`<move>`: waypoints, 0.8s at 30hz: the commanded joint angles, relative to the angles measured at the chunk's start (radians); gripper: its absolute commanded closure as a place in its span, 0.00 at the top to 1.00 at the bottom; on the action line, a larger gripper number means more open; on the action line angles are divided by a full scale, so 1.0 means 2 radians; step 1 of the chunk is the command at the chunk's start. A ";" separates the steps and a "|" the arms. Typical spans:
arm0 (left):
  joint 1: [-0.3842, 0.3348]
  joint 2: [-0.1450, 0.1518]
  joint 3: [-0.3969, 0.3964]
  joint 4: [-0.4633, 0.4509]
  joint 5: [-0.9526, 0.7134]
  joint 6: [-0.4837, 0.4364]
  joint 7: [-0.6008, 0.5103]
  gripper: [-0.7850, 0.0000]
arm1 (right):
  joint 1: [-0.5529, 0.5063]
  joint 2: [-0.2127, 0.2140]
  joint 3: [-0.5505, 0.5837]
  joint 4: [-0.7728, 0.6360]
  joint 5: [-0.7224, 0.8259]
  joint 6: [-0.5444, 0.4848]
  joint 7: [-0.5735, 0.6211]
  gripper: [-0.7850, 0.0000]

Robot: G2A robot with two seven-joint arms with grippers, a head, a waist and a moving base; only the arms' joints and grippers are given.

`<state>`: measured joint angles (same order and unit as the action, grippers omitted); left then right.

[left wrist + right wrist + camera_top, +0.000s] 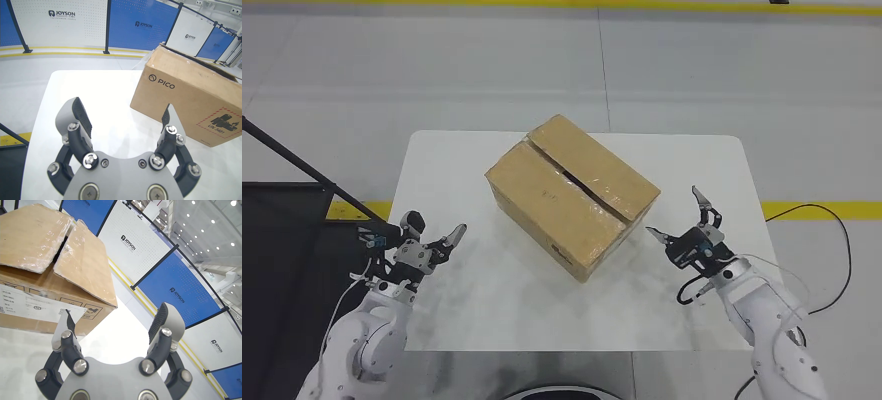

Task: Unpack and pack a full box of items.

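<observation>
1. nearest us, the left hand (pixel 438 231) hovers over the near left part of the white surface (pixel 492 300), fingers spread apart and holding nothing. the right hand (pixel 673 213) is over the near right part, fingers likewise apart and empty.
2. between them, about mid-surface, stands the cardboard box (pixel 572 195), set cornerwise with one corner toward the near edge. each hand is near it but apart from it, with bare surface between.
3. we see its two top flaps folded down, with a dark gap along the seam.
4. the left wrist view gives us a box side bearing a red-hatched warning mark (pixel 217 123). the right wrist view gives another side with a white label (pixel 28 302), plus crinkled clear tape on the flap edges. the top view shows neither clearly.
5. what the box holds is hidden under the flaps, and both wrist views cut the box off at their edges.
6. off the surface to the left, a black pole (pixel 302 165) slants above a dark mat (pixel 282 250). to the right, a black cable (pixel 845 245) loops over the floor by a yellow line (pixel 862 210).
7. farthest off, the wrist views show blue and white fence panels (pixel 132 24).
</observation>
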<state>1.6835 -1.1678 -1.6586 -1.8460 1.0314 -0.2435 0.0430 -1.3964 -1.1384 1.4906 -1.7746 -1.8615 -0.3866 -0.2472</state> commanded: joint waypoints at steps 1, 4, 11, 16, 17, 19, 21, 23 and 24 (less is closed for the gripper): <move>0.000 0.000 0.000 0.000 0.000 0.000 0.000 1.00 | 0.000 0.000 0.000 0.000 0.000 0.000 0.000 1.00; -0.001 0.000 0.000 0.000 -0.001 0.001 0.000 1.00 | 0.000 0.000 0.000 0.000 0.000 0.001 -0.001 1.00; -0.039 -0.002 0.001 0.032 -0.030 0.012 -0.014 1.00 | 0.029 -0.003 -0.011 0.055 0.004 0.036 -0.001 1.00; -0.060 -0.002 0.003 0.053 -0.039 0.019 -0.025 1.00 | 0.055 -0.005 -0.017 0.096 0.025 0.047 -0.022 1.00; -0.061 -0.003 0.003 0.055 -0.040 0.020 -0.026 1.00 | 0.061 -0.006 -0.019 0.104 0.029 0.049 -0.027 1.00; -0.063 -0.003 0.003 0.058 -0.042 0.022 -0.027 1.00 | 0.074 -0.007 -0.024 0.120 0.036 0.050 -0.037 1.00; -0.063 -0.003 0.004 0.061 -0.044 0.024 -0.028 1.00 | 0.085 -0.008 -0.032 0.132 0.041 0.050 -0.043 1.00; -0.064 -0.004 0.004 0.064 -0.045 0.027 -0.028 1.00 | 0.097 -0.009 -0.039 0.144 0.042 0.050 -0.045 1.00; -0.064 -0.004 0.004 0.065 -0.047 0.028 -0.028 1.00 | 0.103 -0.010 -0.043 0.150 0.043 0.049 -0.047 1.00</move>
<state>1.5560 -1.1752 -1.6501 -1.7181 0.9408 -0.1901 -0.0137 -1.2043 -1.1573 1.4129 -1.4879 -1.7764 -0.2867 -0.3379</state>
